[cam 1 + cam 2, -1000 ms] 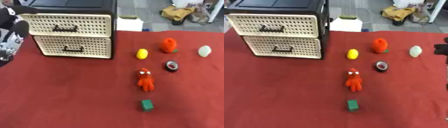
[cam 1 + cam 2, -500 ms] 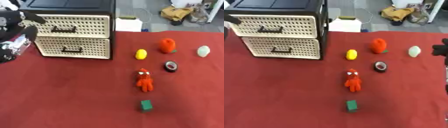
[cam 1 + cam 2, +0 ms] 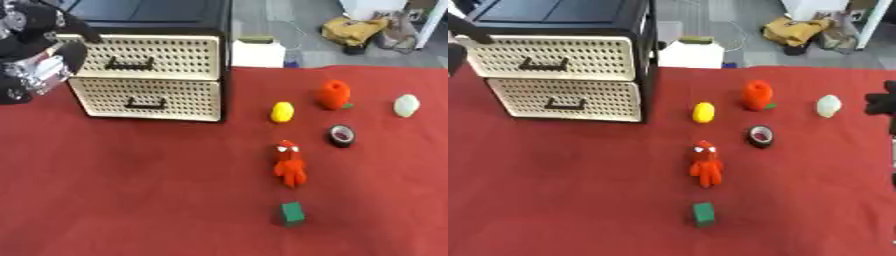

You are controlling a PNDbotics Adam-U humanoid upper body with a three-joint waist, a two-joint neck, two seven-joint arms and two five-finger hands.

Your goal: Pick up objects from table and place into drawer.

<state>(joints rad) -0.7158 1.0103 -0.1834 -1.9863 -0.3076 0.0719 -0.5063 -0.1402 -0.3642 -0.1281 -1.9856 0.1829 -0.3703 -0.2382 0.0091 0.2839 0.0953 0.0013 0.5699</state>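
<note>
A black cabinet (image 3: pixel 157 15) holds two cream perforated drawers, the top drawer (image 3: pixel 140 57) and the bottom drawer (image 3: pixel 144 100), both closed. My left hand (image 3: pixel 39 62) hovers at the top drawer's left edge, with one straight finger (image 3: pixel 470 30) against its upper corner and nothing in it. On the red cloth lie a yellow fruit (image 3: pixel 282 111), an orange-red vegetable (image 3: pixel 333 94), a pale egg-shaped thing (image 3: pixel 406 105), a black tape roll (image 3: pixel 341 135), a red figure toy (image 3: pixel 289 164) and a green block (image 3: pixel 292 213). My right hand (image 3: pixel 883 104) shows only as a dark shape at the right edge.
A white box (image 3: pixel 258 51) stands behind the table beside the cabinet. Bags and clutter (image 3: pixel 359 32) lie on the floor beyond. The red table cloth (image 3: pixel 131 190) spreads wide in front of the drawers.
My left hand has risen slightly, staying near the top drawer's left edge. The objects and my right hand have stayed put.
</note>
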